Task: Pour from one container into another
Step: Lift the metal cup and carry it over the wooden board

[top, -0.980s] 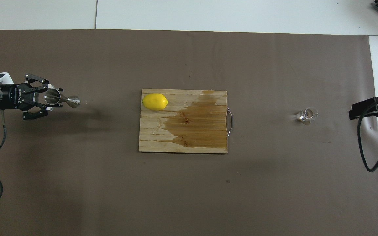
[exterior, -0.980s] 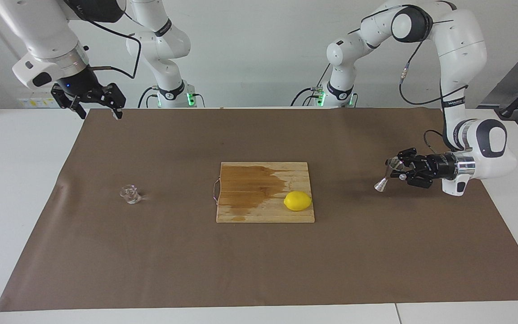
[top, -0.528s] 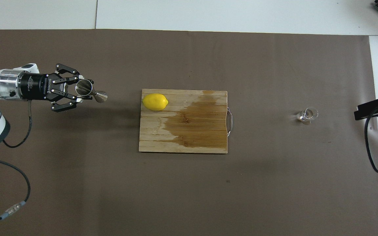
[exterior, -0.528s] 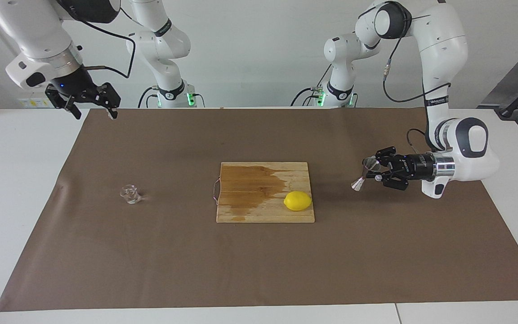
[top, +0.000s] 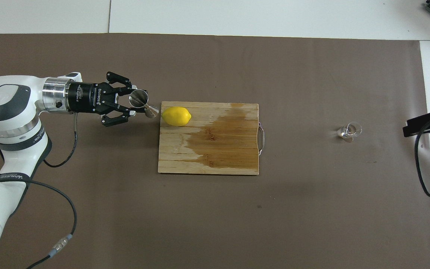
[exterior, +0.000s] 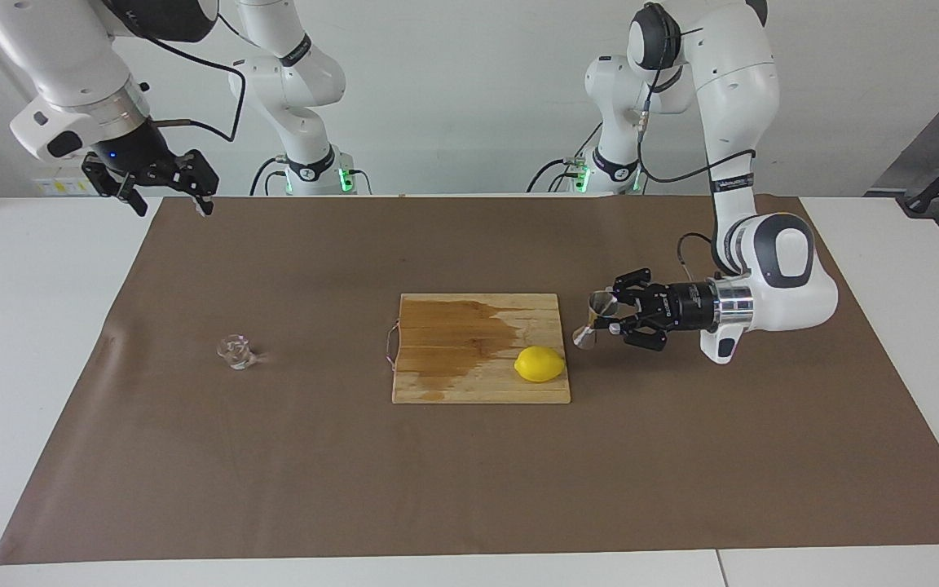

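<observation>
"ROBOTIQ" on jigger-holding left gripper (top: pixel 134 106)

Facing view: high, across the worktop (exterior: pixel 46 326), looking back at both robots, fairly distant. Overhead view: steeply down from the robots' end. Both share the brown mat (exterior: pixel 274 473) (top: pixel 312 209), half a turn apart.

the left pincer (top: pixel 136 108) carries white lettering on its black body that reads "robotiq". a black band low on the left arm (top: pixel 11 176) bears small white lettering, too small to make out. nothing else is legible.
</observation>
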Robot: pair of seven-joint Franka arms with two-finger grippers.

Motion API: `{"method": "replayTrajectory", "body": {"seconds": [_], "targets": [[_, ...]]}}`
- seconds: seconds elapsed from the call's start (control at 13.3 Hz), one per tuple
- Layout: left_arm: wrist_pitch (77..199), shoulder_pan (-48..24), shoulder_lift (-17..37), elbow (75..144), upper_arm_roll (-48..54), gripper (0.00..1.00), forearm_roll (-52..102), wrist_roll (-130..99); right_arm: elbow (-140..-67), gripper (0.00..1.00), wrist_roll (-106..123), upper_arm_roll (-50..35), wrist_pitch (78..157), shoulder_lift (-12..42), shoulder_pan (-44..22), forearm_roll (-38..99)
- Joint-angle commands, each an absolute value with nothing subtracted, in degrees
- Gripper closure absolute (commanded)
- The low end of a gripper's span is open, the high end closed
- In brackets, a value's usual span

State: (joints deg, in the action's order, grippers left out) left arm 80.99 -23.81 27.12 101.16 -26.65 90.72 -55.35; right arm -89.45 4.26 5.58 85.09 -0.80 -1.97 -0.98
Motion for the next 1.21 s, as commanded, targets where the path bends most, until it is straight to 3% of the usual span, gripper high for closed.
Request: {"method": "replayTrajectory", "body": {"seconds": [0.0, 0.6, 1.13], "targets": [[82.8, -28.5, 24.7, 104.9, -28.9, 0.73, 93.0, -56.2, -90.4, 0.00, 5.7, 5.4, 84.6, -1.6, -1.6, -1.2], [86.6, -40.6, 24.3, 109.2, -34.0, 0.74, 98.1, -55.6, -90.4, 0.00, 5.8, 5.4, 84.6, -1.6, -1.6, -1.2], [94.1, -44.7, 24.6, 111.1, -34.2, 0.75, 103.3, -54.5, -90.4, 0.00, 7.2, 5.4, 84.3, -1.5, -1.4, -1.3]]}}
